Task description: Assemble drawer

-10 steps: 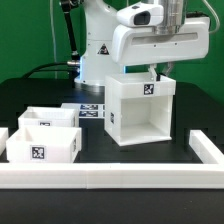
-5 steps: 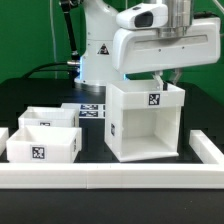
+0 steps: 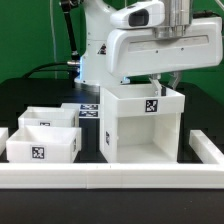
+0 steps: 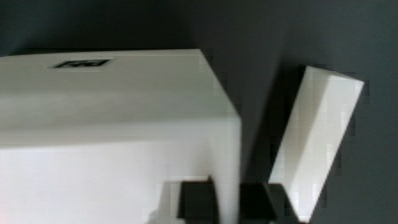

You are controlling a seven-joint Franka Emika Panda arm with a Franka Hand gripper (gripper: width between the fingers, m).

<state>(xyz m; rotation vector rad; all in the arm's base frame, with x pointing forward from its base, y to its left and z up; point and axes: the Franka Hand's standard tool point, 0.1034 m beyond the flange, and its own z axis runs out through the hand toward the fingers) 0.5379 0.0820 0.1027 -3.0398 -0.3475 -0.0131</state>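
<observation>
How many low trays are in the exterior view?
2. The front tray lies at the exterior view's left; the rear tray lies just behind it. The housing shows none inside its open front; others may hide behind it.

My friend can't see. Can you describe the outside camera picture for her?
A robot's gripper grips the top edge of a tall, open-fronted white box on a black table. Two low white trays sit at the exterior view's left, behind a long white rail.

The housing (image 3: 125,100) and the two trays (image 3: 60,145) look like smooth, matt white plastic, the arm's casing (image 3: 160,45) is glossier white plastic, and the table (image 3: 205,115) is dull black.
</observation>
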